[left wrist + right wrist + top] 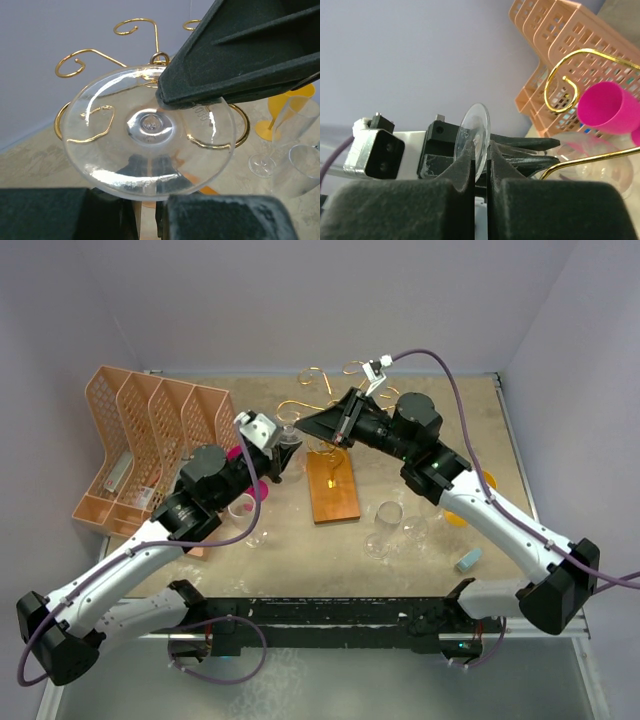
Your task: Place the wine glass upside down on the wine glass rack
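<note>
My left claw (pixel 150 218) was clenched on the wine glass (pixel 150 135), just left of the wine glass rack (pixel 335 495). The round foot hid exactly where I gripped; I took it to be the stem. The glass was held off the table with its foot turned toward the rack's gold curls, close to them but not yet hung on any. My right claw (pixel 480 161), reaching in across the rack, was pinched shut on the thin rim of that foot.

I judged the glass light, stiff and clear, with a smooth surface that could slip between hard pads. The foot's edge looked like the part most likely to chip or twist loose. The stem seemed the safer hold, though it had to stay free to slide into a wire curl, so a rim grip made sense for hanging the glass bowl-down.

The table (pixel 430 410) was a mottled sandy beige, flat and hard. Left of the rack stood a peach lattice file organiser (pixel 150 440), and a pink cup (pixel 605 107) sat nearer the rack on that side. Right of the rack stood spare clear glasses (pixel 385 525), a yellow glass (pixel 280 107), and a small pale blue block (pixel 468 560). Plain grey-lilac walls closed in behind the rack and on both sides of it.
</note>
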Controlling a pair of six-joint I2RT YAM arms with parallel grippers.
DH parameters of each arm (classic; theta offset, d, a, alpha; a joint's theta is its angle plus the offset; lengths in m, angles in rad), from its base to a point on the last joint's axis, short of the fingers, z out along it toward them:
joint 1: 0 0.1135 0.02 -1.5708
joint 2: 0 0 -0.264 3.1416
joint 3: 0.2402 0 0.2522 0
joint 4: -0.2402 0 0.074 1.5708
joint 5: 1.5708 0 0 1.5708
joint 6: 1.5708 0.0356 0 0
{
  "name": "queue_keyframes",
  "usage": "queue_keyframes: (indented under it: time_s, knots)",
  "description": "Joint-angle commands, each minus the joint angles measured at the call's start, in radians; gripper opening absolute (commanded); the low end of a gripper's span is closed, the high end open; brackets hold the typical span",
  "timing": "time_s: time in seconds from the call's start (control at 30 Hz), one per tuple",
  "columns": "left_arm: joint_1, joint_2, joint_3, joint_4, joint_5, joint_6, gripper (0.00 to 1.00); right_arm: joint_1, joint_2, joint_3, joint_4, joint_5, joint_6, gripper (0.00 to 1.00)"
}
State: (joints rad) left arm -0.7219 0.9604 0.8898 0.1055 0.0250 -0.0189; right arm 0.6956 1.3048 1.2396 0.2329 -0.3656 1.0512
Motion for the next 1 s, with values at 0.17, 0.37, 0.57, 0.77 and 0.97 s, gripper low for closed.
queue_keyframes:
  time_s: [0.17, 0.37, 0.57, 0.77, 0.97]
  knots:
    - [0.004, -0.089, 0.082, -0.173, -0.104, -0.162, 0.27, 0.007, -0.058, 0.009, 0.025, 0.059, 0.143, 0.0]
    - [0.004, -0.166, 0.101, -0.278, -0.118, -0.307, 0.46, 0.006, -0.067, 0.02, 0.015, 0.079, 0.159, 0.0]
    - [0.004, -0.211, 0.148, -0.291, -0.157, -0.558, 0.54, 0.007, -0.074, 0.006, 0.038, 0.093, 0.165, 0.0]
    - [0.005, -0.226, 0.098, -0.124, -0.152, -0.823, 0.58, 0.006, -0.077, -0.015, 0.056, 0.104, 0.163, 0.0]
    - [0.005, -0.188, 0.104, -0.102, -0.23, -0.966, 0.62, 0.006, -0.08, -0.042, 0.092, 0.081, 0.158, 0.0]
